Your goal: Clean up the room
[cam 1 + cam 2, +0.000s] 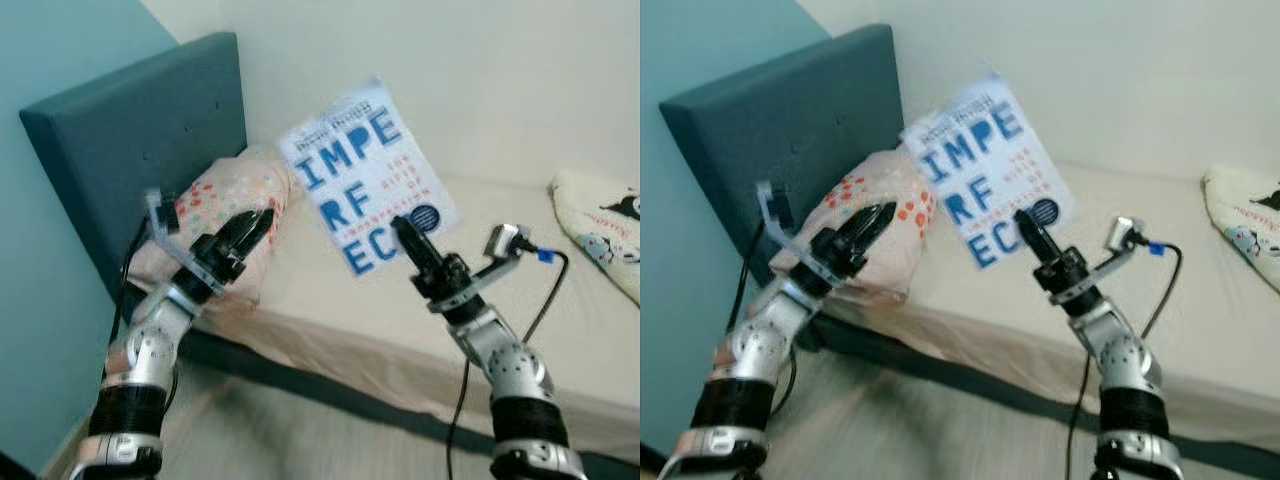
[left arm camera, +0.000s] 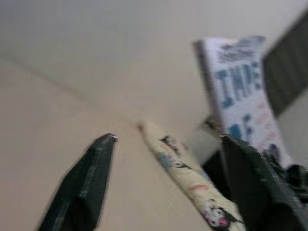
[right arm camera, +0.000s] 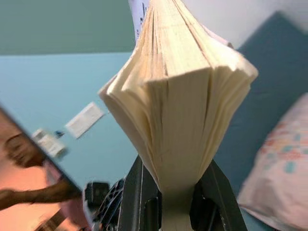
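A white book (image 1: 365, 185) with large blue letters on its cover is held up in the air over the bed. My right gripper (image 1: 405, 235) is shut on its lower edge; in the right wrist view the fanned cream pages (image 3: 180, 106) rise from between the two black fingers (image 3: 134, 197). My left gripper (image 1: 255, 225) is raised in front of a floral pillow (image 1: 235, 200) by the headboard. It is open with nothing between its fingers (image 2: 84, 185).
The bed (image 1: 400, 320) has a beige sheet and a dark teal padded headboard (image 1: 140, 130) on the left. A cream cartoon-print pillow (image 1: 605, 225) lies at the right. A black cable (image 1: 545, 295) hangs from my right wrist. The wall at left is teal.
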